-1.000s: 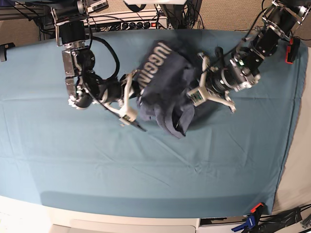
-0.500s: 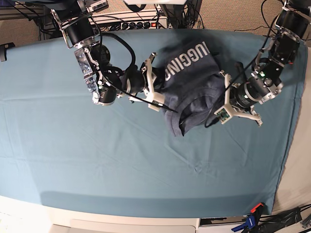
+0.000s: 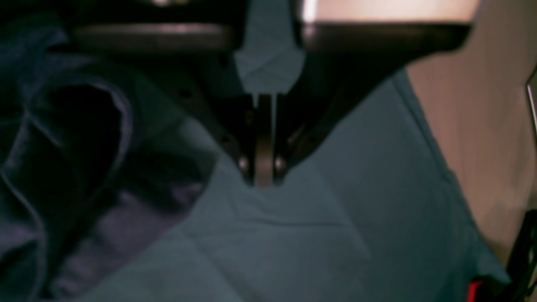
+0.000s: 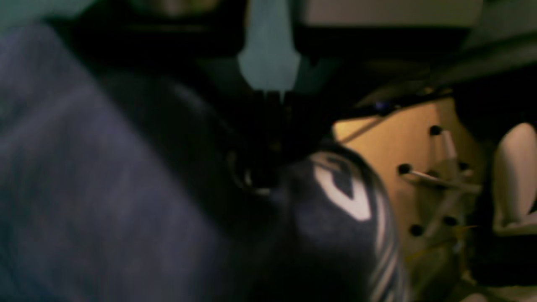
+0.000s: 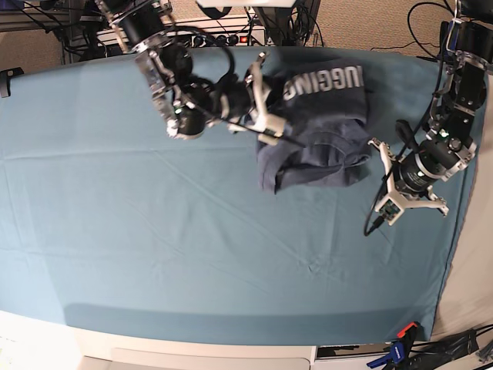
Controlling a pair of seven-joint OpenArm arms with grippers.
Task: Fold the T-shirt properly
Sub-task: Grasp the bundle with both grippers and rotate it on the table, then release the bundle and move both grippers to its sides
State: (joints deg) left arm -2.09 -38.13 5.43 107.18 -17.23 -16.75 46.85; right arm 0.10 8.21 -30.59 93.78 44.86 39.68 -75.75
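Tablecloth (image 5: 154,231), teal, one, spread over the whole surface. T-shirt (image 5: 320,131), one, slate-blue, bunched at the far edge toward the left arm's side; long axis roughly along that far edge, white lettering uppermost, partly legible as "UGGING". Grippers, two: right gripper (image 5: 271,123) clenched on the T-shirt's edge; left gripper (image 3: 263,176) closed on nothing, above bare cloth just beside the T-shirt.

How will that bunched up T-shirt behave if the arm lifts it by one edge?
The T-shirt lies rumpled in soft overlapping folds, so it will probably droop and unfold rather than keep shape. Thin cloth suggests it's light. On the teal table cloth it may drag and wrinkle when pushed.
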